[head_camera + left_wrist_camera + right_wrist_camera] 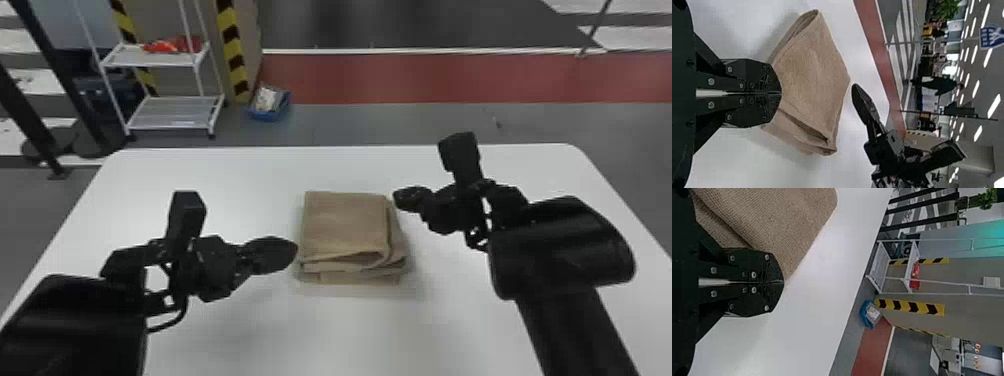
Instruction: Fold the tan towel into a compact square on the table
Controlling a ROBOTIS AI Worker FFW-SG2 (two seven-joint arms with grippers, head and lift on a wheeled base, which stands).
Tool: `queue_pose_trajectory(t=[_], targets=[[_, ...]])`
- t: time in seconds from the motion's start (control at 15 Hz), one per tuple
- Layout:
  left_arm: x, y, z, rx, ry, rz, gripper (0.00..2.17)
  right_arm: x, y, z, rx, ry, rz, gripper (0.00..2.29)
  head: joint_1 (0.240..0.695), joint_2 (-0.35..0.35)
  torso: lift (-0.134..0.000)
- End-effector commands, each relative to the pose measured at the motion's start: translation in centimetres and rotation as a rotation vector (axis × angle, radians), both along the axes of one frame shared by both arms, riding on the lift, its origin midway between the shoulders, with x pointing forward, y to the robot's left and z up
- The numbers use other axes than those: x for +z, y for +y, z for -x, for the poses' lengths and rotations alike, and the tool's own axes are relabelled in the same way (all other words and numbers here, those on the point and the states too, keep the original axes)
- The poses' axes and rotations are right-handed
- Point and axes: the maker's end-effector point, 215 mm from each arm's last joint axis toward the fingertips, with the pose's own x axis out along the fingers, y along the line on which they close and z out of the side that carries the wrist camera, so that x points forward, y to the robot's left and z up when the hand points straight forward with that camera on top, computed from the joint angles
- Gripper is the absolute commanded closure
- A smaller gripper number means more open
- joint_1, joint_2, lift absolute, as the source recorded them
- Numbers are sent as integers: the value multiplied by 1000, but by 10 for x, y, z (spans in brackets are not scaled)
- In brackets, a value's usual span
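The head view looks forward and down on the table. Both wrist views look across it from closer, sharing the tan towel.

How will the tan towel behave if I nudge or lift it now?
The towel will probably flex rather than hold stiff, since its layers sag and gape at the near edge. Lifting just the top layer would likely open the stack, as the folds lie loose and uneven. Its coarse weave suggests it may grip the table somewhat, so a push could ruck it.
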Motion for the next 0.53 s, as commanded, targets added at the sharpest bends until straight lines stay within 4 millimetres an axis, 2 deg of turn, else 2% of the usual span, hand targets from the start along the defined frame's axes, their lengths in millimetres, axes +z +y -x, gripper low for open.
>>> queue_pose_trajectory(t=[0.0,0.13,0.27,0.4,0.47], targets=[[30,42,-5,137,8,96,-2,21,-4,30,-43,-24,-73,-2,695,31,-123],[55,84,-16,334,-42,157,16,38,-8,59,-89,-105,-104,-2,695,51,-123],[64,119,-21,530,-57,233,66,75,-7,83,-121,-332,-120,16,695,87,-123],[59,133,-19,664,-45,290,66,89,-12,108,-167,-433,-130,16,695,140,-123],[58,137,-17,724,-57,297,70,89,-22,117,-204,-448,-115,16,695,153,-123]])
